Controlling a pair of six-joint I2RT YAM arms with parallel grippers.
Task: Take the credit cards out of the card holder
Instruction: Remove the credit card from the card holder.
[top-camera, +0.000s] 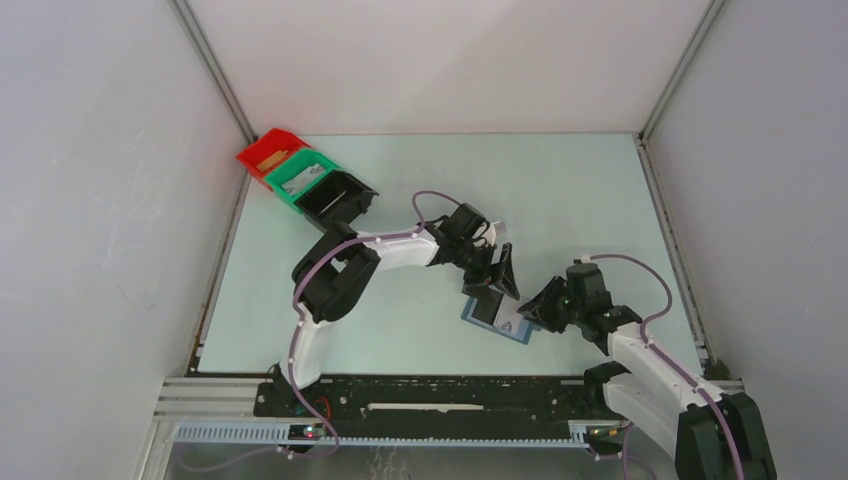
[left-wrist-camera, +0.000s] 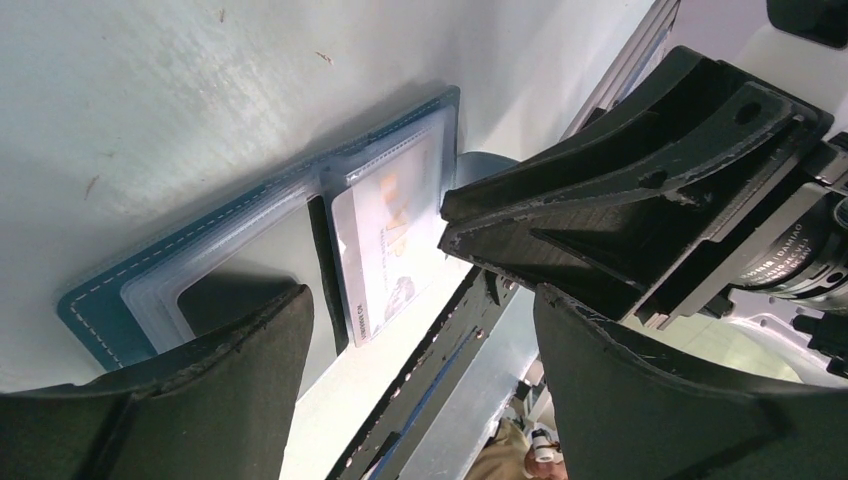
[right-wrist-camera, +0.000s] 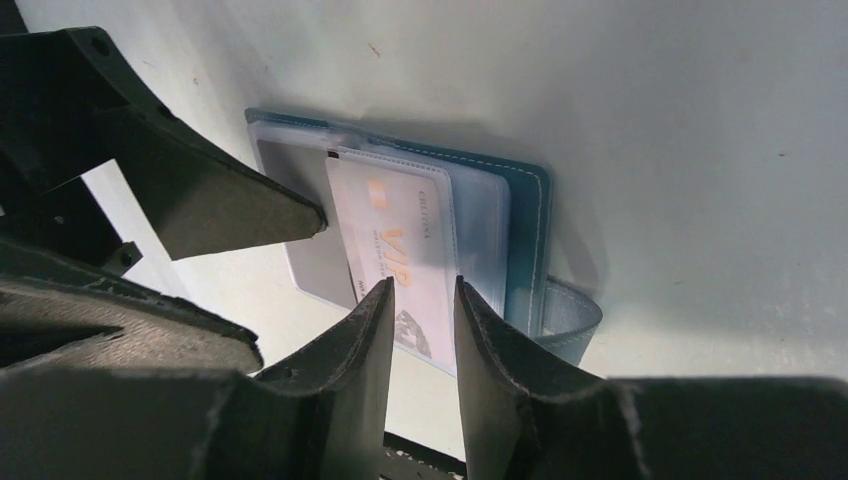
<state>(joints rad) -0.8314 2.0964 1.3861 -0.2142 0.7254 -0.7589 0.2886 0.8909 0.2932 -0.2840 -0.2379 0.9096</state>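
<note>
Pulling the glossy pale card (right-wrist-camera: 400, 250) straight along its clear plastic sleeve (right-wrist-camera: 482, 225) is looking wisest, while the left gripper (left-wrist-camera: 418, 300), fingers spread wide, is seemingly pressing one tip on the stitched slate-blue card holder (right-wrist-camera: 527, 220) lying open on the table (right-wrist-camera: 650, 100). The right gripper (right-wrist-camera: 423, 290) is straddling the card's protruding end, fingers nearly together; I cannot tell whether they are gripping

Pale mint-green flat table (top-camera: 560, 200): slate-blue stitched card holder (top-camera: 497, 326) lies spread open nr front edge, centre-right. Far-left corner: red plastic bin (top-camera: 262, 152), green plastic bin (top-camera: 296, 178), black plastic bin (top-camera: 336, 198), side by side in diagonal row.
</note>
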